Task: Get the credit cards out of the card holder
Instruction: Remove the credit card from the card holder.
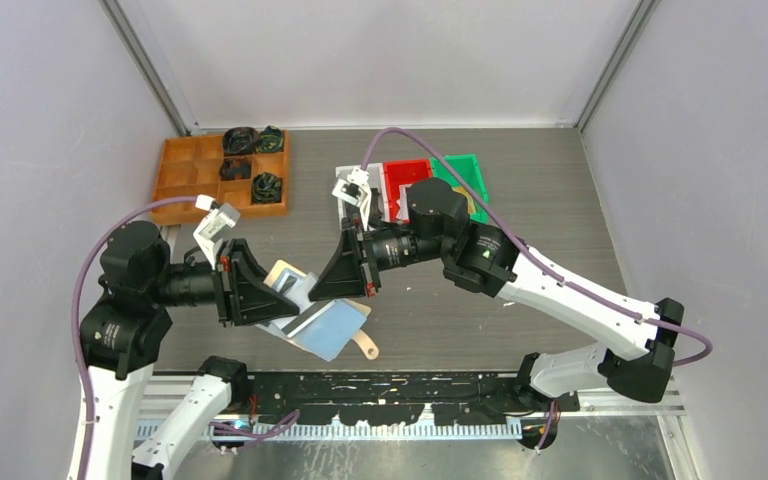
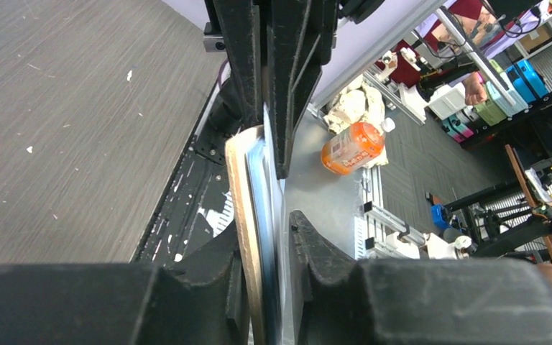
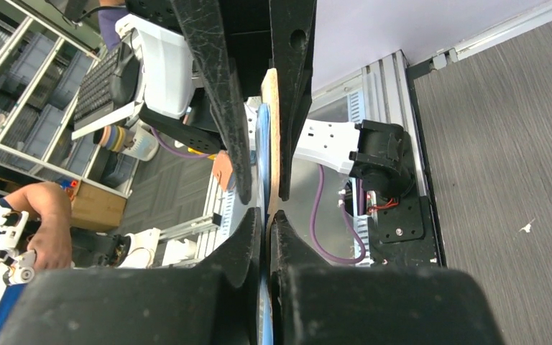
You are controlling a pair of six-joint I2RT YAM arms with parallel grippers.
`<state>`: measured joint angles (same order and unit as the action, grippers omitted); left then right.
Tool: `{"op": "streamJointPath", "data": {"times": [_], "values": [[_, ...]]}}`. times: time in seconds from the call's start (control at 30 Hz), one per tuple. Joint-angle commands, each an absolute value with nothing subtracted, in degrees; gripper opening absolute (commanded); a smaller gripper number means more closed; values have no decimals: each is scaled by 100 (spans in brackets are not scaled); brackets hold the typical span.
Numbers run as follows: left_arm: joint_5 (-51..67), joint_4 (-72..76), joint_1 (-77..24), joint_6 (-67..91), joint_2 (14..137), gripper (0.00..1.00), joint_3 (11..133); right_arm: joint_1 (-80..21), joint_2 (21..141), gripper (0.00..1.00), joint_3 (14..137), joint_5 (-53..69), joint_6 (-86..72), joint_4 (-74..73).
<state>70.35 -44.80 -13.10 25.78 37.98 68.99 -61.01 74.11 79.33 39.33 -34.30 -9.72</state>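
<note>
Card holder (image 1: 330, 325): held off the table (image 1: 560, 200), at the near middle, slung between the two grippers and tilted with its low corner toward the arm bases.

Table: grey wood-grain surface. A wooden compartment tray (image 1: 175, 175) sits at far left, with dark lumps (image 1: 240, 140) in its right-hand compartments. A red bin (image 1: 405, 180) and a green bin (image 1: 465, 172) sit side by side at far centre.

Left gripper (image 1: 265, 290): on the holder's left end. In the left wrist view its fingers (image 2: 233, 244) stand close on either side of the tan-and-blue edge. Whether they press on it, cannot tell.

Right gripper (image 1: 345, 268): on the holder's upper right edge. In the right wrist view its jaws are pressed almost together, pinching a thin pale blue layer of the holder. Pocket or card, cannot tell.

Pale flat corner (image 1: 285, 273): shows between the two grippers above the blue face. Card or flap, cannot tell.

Tab strap (image 1: 365, 347): tan, sticking out at the holder's low right corner, over the table's near edge.
</note>
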Motion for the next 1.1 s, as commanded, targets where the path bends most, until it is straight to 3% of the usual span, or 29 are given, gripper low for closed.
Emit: {"op": "streamJointPath", "data": {"times": [0.0,0.1,0.17,0.23,0.3,0.4,0.67,0.83,1.07], "values": [[7131,-4704,-1301,2133,3909,20,6967,-6134,7461,1,8317,3973,-3159,-1159],[7124,-4699,-1301,2109,3945,10,6928,-6134,7542,5,8472,3998,-3053,-1332],[7050,-4664,-1301,2109,3955,2,6913,-6122,7548,32,8534,3914,-2954,-1419],[6782,-4642,-1301,2116,3962,0,6891,-5999,7454,43,8534,3632,-2894,-1544],[6446,-4643,-1301,2110,3985,0,6878,-5753,7256,62,8409,3315,-3018,-1504],[5747,-4592,-1304,2225,4048,0,6885,-5309,6716,77,7970,2755,-3326,-1149],[4924,-3528,-1304,3341,3962,0,6480,-4798,5852,72,6661,2877,-5072,653],[5117,-2798,-1301,4042,3955,0,6196,-4848,6077,61,5661,3304,-6377,2624],[5031,-2379,-1302,4473,4084,0,6159,-5175,6464,58,5464,3293,-6454,2968]]}}
